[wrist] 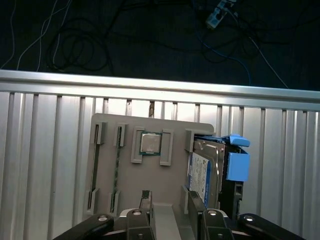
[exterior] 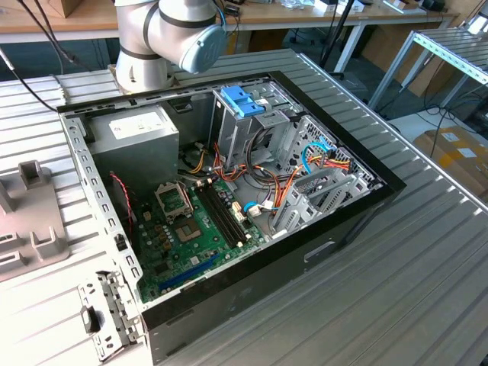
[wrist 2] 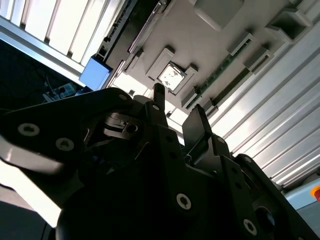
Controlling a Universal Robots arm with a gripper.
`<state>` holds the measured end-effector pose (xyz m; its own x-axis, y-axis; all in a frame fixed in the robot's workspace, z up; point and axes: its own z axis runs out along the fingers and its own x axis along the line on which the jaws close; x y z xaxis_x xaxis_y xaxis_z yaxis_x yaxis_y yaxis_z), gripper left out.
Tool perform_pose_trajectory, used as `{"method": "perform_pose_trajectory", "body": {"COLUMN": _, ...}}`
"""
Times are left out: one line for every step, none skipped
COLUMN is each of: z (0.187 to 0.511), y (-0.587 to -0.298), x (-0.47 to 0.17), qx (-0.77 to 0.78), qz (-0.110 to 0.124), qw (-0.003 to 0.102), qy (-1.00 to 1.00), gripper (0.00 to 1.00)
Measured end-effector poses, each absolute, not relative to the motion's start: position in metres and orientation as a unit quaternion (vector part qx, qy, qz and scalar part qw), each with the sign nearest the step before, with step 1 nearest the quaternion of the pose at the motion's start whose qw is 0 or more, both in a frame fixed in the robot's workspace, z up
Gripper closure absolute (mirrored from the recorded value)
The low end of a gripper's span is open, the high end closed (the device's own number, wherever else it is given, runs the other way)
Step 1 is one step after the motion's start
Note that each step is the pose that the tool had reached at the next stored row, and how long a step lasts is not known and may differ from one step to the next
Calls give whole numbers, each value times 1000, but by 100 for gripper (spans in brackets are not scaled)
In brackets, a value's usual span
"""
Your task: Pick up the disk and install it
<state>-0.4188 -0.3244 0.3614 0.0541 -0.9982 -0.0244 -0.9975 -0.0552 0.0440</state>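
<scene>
The disk (wrist: pixel 204 172) lies in the end slot of a grey parts tray (wrist: pixel 125 175). It is silver-grey with a white and blue label, and blue plastic tabs (wrist: pixel 236 162) run along its outer edge. My gripper (wrist: pixel 169 204) hangs above the tray's near end, open, with nothing between its fingers. One fingertip (wrist: pixel 194 201) stands close beside the disk's near corner. The second wrist view looks past the dark gripper (wrist 2: pixel 178 112) at the tray (wrist 2: pixel 210 45), with the disk's blue tab (wrist 2: pixel 95 72) off to one side.
The tray also holds a processor chip (wrist: pixel 149 143) and a memory stick (wrist: pixel 117 165). In the exterior view an open computer case (exterior: pixel 229 191) lies on the ribbed metal table (exterior: pixel 396 290), with a drive cage (exterior: pixel 244 103) and power-supply box (exterior: pixel 141 133) inside. The tray (exterior: pixel 30 221) is at that view's left.
</scene>
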Motion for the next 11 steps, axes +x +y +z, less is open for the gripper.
{"method": "perform_pose_trajectory", "body": {"z": 361, "y": -324, "x": -419, "qx": 726, "qz": -24, "qw": 8, "qy": -687, "gripper": 58}}
{"method": "perform_pose_trajectory", "body": {"z": 361, "y": -323, "x": -419, "qx": 726, "qz": -24, "qw": 8, "qy": -687, "gripper": 58}}
{"method": "perform_pose_trajectory", "body": {"z": 361, "y": -323, "x": -419, "qx": 726, "qz": -24, "qw": 8, "qy": -687, "gripper": 58}}
{"method": "perform_pose_trajectory", "body": {"z": 361, "y": -323, "x": -419, "qx": 726, "qz": -24, "qw": 8, "qy": -687, "gripper": 58}}
{"method": "perform_pose_trajectory", "body": {"z": 361, "y": -322, "x": -419, "qx": 726, "qz": -24, "qw": 8, "qy": -687, "gripper": 58}}
{"method": "perform_pose_trajectory", "body": {"z": 361, "y": -322, "x": -419, "qx": 726, "qz": -24, "qw": 8, "qy": -687, "gripper": 58}}
{"method": "perform_pose_trajectory", "body": {"z": 361, "y": -321, "x": -419, "qx": 726, "qz": -24, "qw": 8, "qy": -687, "gripper": 58}}
{"method": "perform_pose_trajectory", "body": {"z": 361, "y": -321, "x": -419, "qx": 726, "qz": -24, "qw": 8, "qy": -687, "gripper": 58}}
{"method": "perform_pose_trajectory", "body": {"z": 361, "y": -320, "x": -419, "qx": 726, "qz": -24, "qw": 8, "qy": -687, "gripper": 58}}
{"method": "perform_pose_trajectory", "body": {"z": 361, "y": -320, "x": -419, "qx": 726, "qz": -24, "qw": 8, "qy": -687, "gripper": 58}}
{"method": "perform_pose_trajectory", "body": {"z": 360, "y": -319, "x": -419, "qx": 726, "qz": -24, "qw": 8, "qy": -687, "gripper": 58}}
